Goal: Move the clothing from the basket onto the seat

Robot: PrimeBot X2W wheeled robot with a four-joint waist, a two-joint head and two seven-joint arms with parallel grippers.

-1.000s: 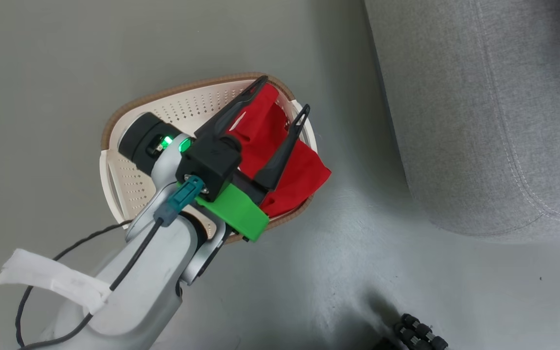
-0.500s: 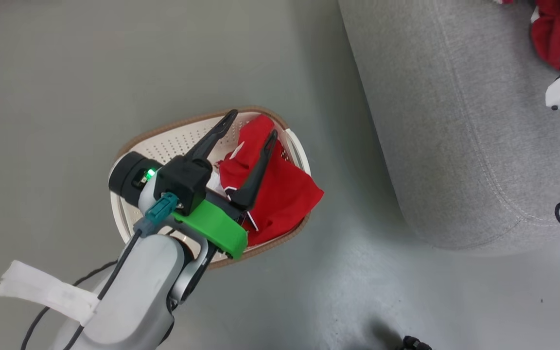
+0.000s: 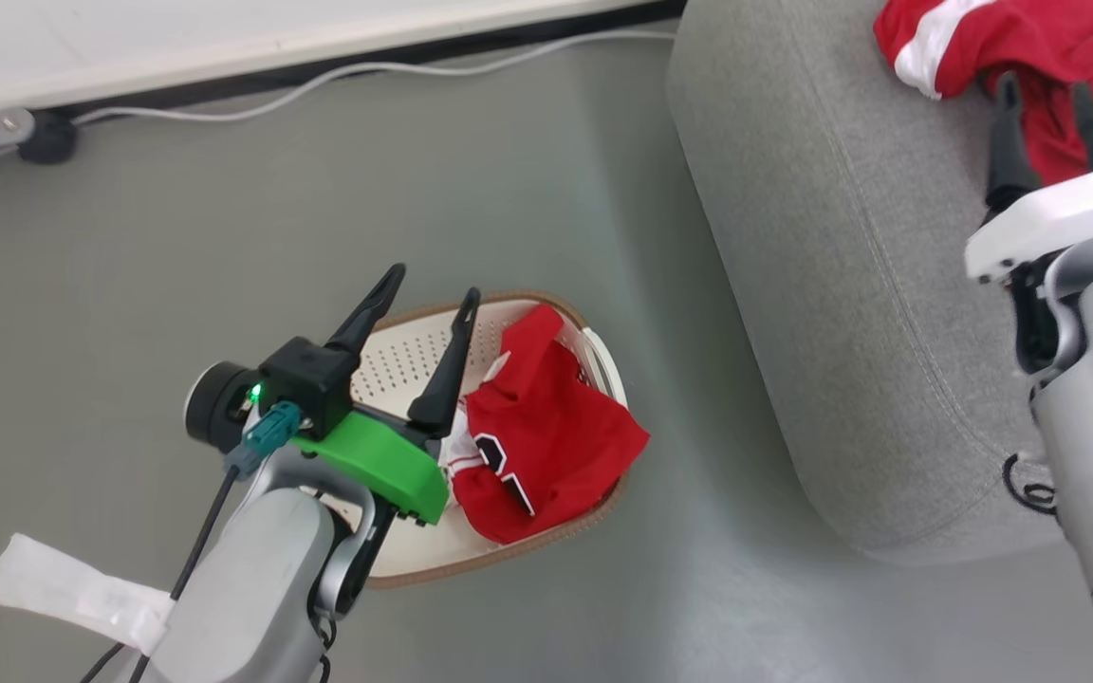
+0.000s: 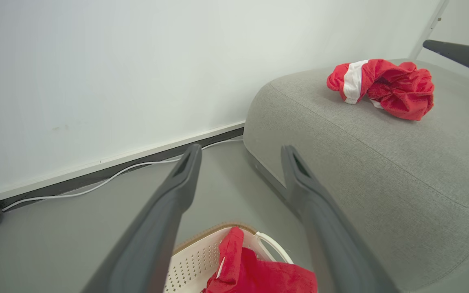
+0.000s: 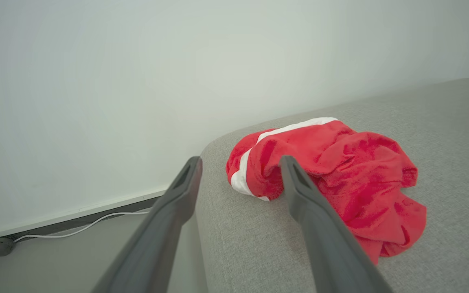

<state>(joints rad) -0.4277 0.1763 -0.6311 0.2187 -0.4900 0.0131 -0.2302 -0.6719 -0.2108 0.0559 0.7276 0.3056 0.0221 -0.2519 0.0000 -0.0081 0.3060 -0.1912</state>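
Left gripper (image 3: pixel 435 283) hangs above the basket (image 3: pixel 509 562), fingers spread and empty. Right gripper (image 3: pixel 1046 87), fingers likewise apart, hovers at one red garment (image 3: pixel 945 33) lying on the seat (image 3: pixel 841 285). Second garment (image 3: pixel 556 446) lies bunched in the basket's right half, one corner over the rim. Best bite is probably a thick central fold, clear of the handle (image 3: pixel 603 356). Its black numerals (image 3: pixel 494 455) are creased and unreadable.
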